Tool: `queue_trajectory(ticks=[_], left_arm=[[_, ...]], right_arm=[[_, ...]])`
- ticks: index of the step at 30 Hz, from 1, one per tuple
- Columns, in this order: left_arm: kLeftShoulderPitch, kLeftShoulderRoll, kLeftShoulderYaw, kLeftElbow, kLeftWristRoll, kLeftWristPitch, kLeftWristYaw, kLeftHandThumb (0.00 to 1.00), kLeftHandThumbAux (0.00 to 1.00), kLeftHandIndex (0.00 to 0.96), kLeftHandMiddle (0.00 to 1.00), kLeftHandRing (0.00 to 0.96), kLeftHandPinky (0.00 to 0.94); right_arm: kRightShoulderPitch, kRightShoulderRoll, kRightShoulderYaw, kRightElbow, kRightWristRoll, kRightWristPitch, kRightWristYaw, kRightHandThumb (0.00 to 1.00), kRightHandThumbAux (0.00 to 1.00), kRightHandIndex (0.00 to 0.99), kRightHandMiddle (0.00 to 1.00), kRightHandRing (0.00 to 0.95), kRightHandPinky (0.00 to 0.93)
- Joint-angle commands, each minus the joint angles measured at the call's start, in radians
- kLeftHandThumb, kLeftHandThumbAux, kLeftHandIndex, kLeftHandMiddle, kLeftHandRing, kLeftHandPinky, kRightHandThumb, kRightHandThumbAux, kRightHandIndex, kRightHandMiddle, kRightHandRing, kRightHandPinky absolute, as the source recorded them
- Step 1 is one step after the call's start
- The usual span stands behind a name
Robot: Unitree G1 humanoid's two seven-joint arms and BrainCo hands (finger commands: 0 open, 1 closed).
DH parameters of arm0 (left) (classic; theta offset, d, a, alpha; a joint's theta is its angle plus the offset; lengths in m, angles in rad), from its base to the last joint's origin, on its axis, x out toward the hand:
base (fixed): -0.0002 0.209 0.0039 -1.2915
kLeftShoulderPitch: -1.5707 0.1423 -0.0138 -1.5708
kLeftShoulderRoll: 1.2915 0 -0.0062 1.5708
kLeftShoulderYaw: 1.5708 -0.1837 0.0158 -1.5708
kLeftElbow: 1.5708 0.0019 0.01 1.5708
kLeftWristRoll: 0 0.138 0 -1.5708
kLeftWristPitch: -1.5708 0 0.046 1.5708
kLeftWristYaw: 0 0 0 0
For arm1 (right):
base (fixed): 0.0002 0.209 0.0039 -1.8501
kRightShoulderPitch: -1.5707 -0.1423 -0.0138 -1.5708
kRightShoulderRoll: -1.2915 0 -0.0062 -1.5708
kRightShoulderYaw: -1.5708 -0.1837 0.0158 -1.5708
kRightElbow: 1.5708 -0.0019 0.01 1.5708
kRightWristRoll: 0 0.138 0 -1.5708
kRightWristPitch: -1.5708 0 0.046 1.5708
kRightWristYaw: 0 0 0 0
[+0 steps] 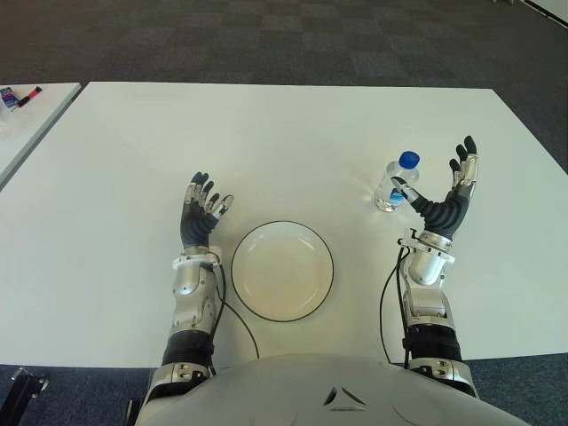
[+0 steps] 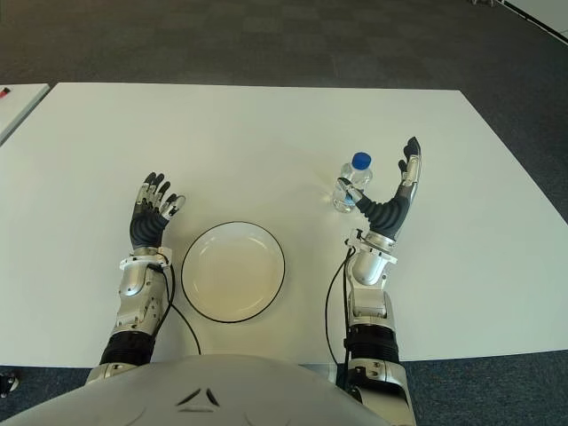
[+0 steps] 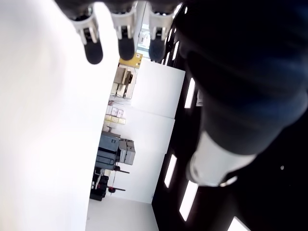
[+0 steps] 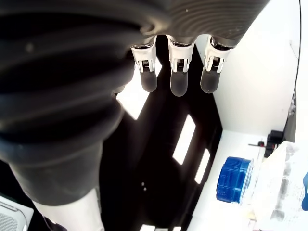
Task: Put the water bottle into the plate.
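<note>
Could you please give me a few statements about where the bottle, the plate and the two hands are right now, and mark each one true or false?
1. The water bottle stands upright on the table. True.
2. The bottle lies inside the plate. False: the plate holds nothing, and the bottle stands to its right.
3. The right robot hand is open beside the bottle. True.
4. The left robot hand grips the plate's rim. False: it is open, left of the plate, holding nothing.
5. The bottle's cap is red. False: it is blue.
</note>
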State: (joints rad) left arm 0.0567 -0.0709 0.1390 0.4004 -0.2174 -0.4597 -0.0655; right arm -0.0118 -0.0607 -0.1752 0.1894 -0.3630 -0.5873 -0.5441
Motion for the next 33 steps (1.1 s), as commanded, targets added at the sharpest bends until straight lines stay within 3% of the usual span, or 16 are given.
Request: queue_trajectory(ticks=[1,12,20,33], left_arm=[[-0.007,0.000,0.001,0.020,0.013,-0.007,-0.008,0.113,0.874,0.082,0.083,0.088,0.135],[-0.009,0.001,0.005,0.023,0.007,-0.011,-0.011,0.109,0.874,0.080,0.082,0.086,0.129],[-0.009,0.002,0.006,0.024,0.006,-0.011,-0.013,0.105,0.879,0.081,0.082,0.087,0.133],[-0.006,-0.001,0.005,0.018,0.007,-0.007,-0.009,0.101,0.881,0.080,0.082,0.088,0.134]], right_arm=[[-0.014,0.002,0.004,0.019,-0.025,0.017,-0.027,0.316,0.881,0.064,0.061,0.067,0.085],[0.012,-0.030,0.023,0.015,-0.003,0.028,0.039,0.281,0.890,0.050,0.050,0.054,0.078],[-0.013,-0.026,0.020,0.070,-0.012,0.058,0.007,0.307,0.851,0.045,0.055,0.058,0.089],[-0.072,-0.028,0.023,0.226,0.021,0.014,-0.029,0.383,0.772,0.055,0.068,0.070,0.110]])
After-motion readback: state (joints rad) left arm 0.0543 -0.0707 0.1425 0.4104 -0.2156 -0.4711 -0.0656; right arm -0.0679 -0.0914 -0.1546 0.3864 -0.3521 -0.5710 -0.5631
